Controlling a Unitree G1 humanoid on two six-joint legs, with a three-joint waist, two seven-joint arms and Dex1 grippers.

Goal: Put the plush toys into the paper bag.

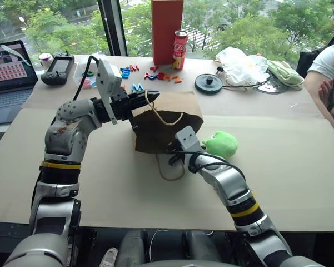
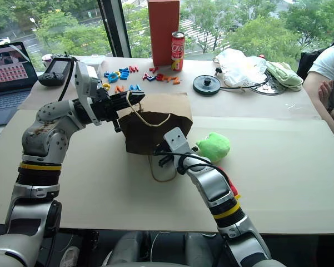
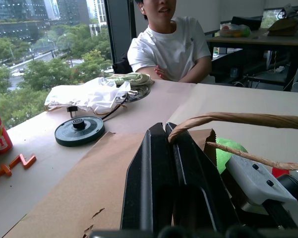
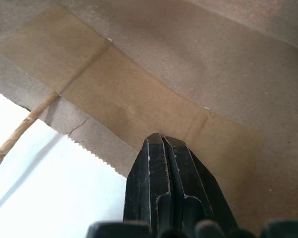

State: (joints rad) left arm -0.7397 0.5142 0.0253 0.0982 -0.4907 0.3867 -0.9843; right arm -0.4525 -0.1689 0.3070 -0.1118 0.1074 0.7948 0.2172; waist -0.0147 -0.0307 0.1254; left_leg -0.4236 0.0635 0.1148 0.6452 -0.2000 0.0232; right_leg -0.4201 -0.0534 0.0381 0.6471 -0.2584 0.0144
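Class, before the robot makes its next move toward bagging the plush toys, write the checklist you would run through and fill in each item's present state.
1. Left gripper shut on the paper bag's twine handle, holding the bag's mouth up: ok.
2. Right gripper shut, fingertips inside the paper bag: ok.
3. Green plush toy in the bag: not ok, on the table beside it.
4. Red chili toy reachable: cannot tell, mostly hidden behind the right arm.
5. Bag already holding something: cannot tell.

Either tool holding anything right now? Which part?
Left tool is shut on the paper bag, pinching one twine handle and lifting the rim. Right tool is shut inside the bag's mouth, holding nothing.
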